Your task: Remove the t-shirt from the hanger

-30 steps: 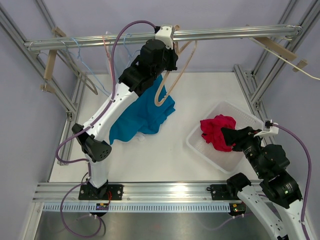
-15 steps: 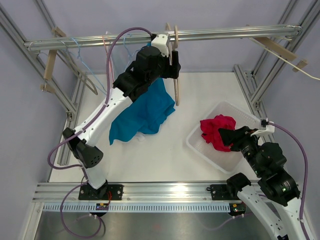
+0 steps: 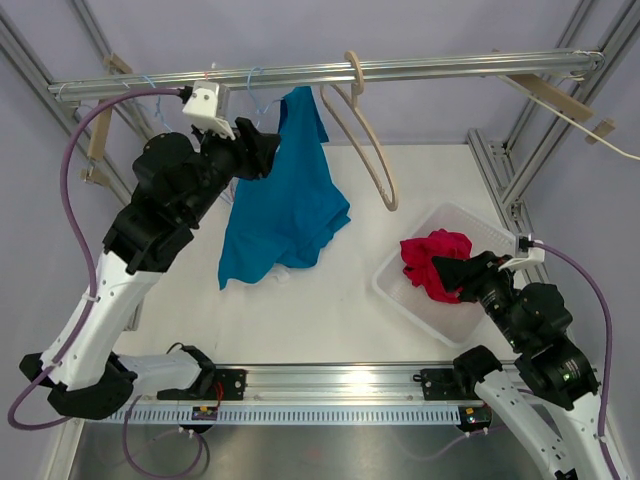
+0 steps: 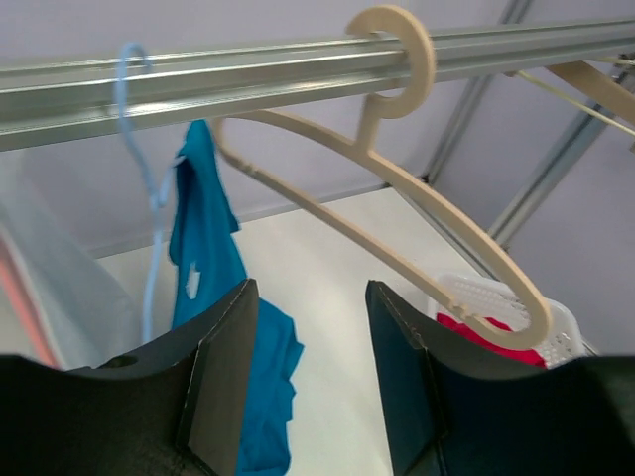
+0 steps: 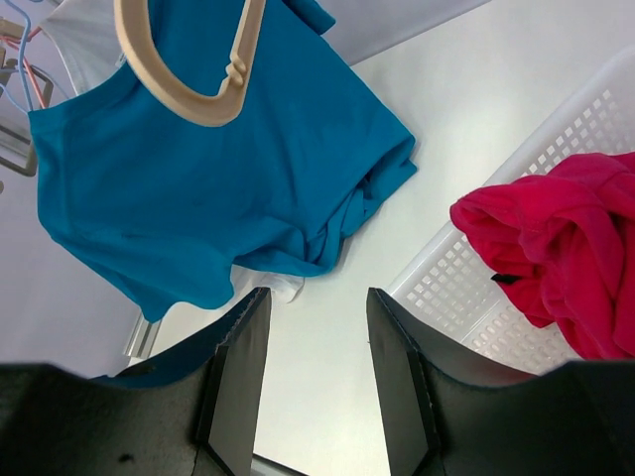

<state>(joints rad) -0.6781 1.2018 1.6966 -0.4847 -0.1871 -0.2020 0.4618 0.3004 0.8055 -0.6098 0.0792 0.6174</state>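
Blue t-shirt [image 3: 285, 205] off the beige hanger [image 4: 446, 218]
My left claw [image 4: 308, 288] stands parted, t-shirt hanging just ahead-left, hanger ahead-right; my right claw [image 5: 313, 293] is parted too, both gripping nothing.

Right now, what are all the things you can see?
rail: one, silver, across the top
table: one, white, underneath
t-shirt: one, blue, hanging from the rail, bottom bunched on the table
wire hanger: one, pale blue, on the rail beside the t-shirt
beige hanger: one, empty, on the rail
basket: one, white, table's right side
cloth: one, red, in the basket
left fingers: two, black, open, near the rail
right fingers: two, black, open, by the basket
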